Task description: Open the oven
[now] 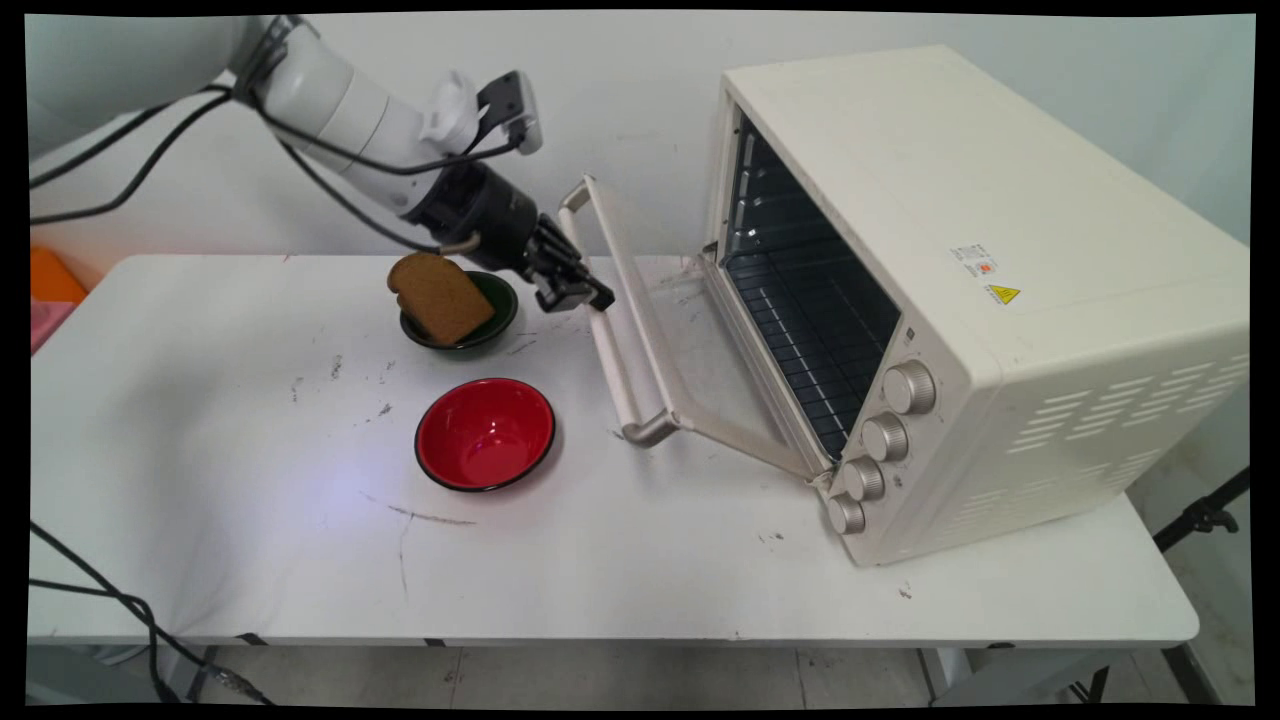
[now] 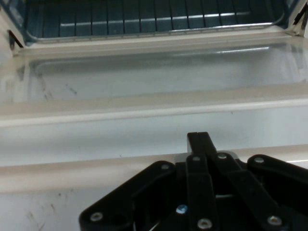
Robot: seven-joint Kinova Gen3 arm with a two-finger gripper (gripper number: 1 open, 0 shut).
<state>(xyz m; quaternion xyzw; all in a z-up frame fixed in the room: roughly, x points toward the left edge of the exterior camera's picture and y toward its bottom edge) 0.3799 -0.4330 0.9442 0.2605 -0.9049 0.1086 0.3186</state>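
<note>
A cream toaster oven point(image 1: 980, 250) stands at the right of the table, its glass door point(image 1: 680, 340) hanging open and tilted down toward the left. My gripper point(image 1: 590, 296) is shut, holds nothing, and its tips rest against the door's handle bar point(image 1: 612, 340) near its middle. In the hand view the joined fingertips point(image 2: 198, 139) sit just over the handle bar point(image 2: 96, 166), with the door glass point(image 2: 154, 72) and the oven's wire rack point(image 2: 154, 19) beyond. Just left of the gripper, a brown slice of bread point(image 1: 440, 295) leans in a dark green bowl point(image 1: 500, 300).
An empty red bowl point(image 1: 485, 433) sits in front of the green bowl, left of the door's near corner. Four knobs point(image 1: 880, 440) run down the oven's front. An orange and pink thing point(image 1: 50, 280) lies at the left edge. Black cables point(image 1: 100, 600) hang at the lower left.
</note>
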